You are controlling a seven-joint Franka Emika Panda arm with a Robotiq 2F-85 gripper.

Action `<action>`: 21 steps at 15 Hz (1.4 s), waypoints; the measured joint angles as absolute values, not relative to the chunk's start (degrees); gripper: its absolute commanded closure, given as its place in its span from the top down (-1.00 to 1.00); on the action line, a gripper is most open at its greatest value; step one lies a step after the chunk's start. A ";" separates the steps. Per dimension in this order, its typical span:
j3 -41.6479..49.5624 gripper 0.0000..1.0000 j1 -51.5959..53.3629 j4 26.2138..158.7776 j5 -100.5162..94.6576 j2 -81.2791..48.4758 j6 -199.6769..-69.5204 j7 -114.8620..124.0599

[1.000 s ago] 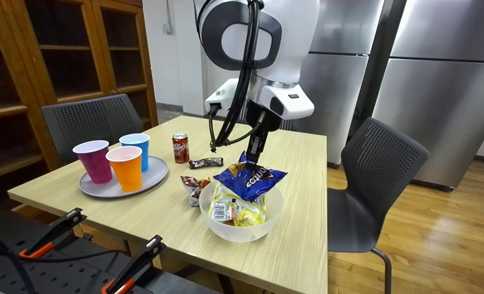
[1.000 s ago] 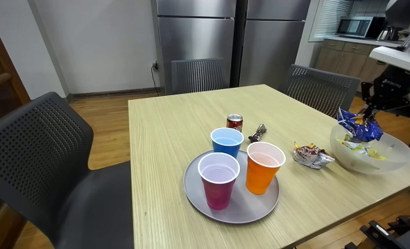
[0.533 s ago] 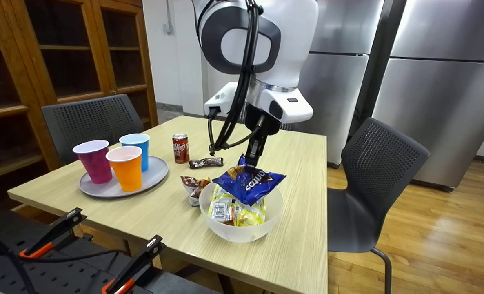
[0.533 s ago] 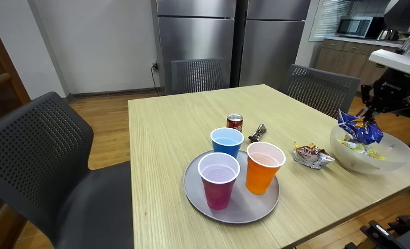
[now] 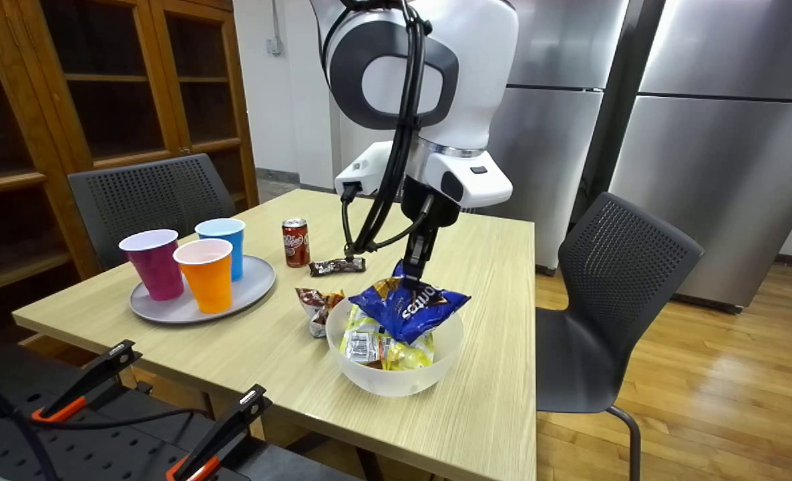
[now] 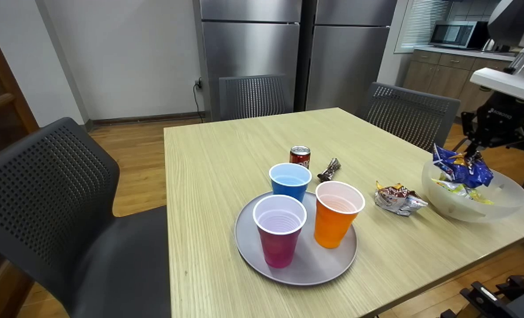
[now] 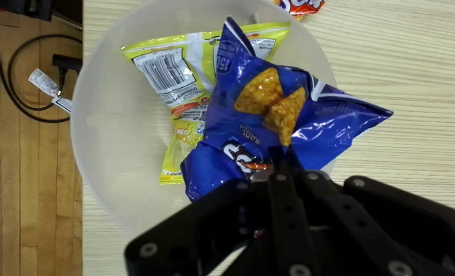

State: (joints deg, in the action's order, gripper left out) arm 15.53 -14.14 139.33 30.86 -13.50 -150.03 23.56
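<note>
The claw has lowered the blue chip bag slightly.

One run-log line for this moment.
end effector: closed on blue chip bag | bag: over bowl | bowl: yellow packet inside | bag-packet contact: unclear

Blue Against Yellow!

It's deep blue on the Doritos bag, orange-and-white print splashed right across it! Yellow and white on the packet, its black-and-white barcode stripes between ten and eleven o'clock in the wrist view! Frosty white bowl, black gripper! Nine o'clock in an exterior view: magenta cup, orange cup, blue cup, grey plate!
</note>
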 measured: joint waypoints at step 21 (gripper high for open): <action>15.48 1.00 -13.77 139.15 29.06 -11.64 -150.36 24.23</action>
State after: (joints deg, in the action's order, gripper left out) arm 15.48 -13.77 139.15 29.06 -11.64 -150.36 24.23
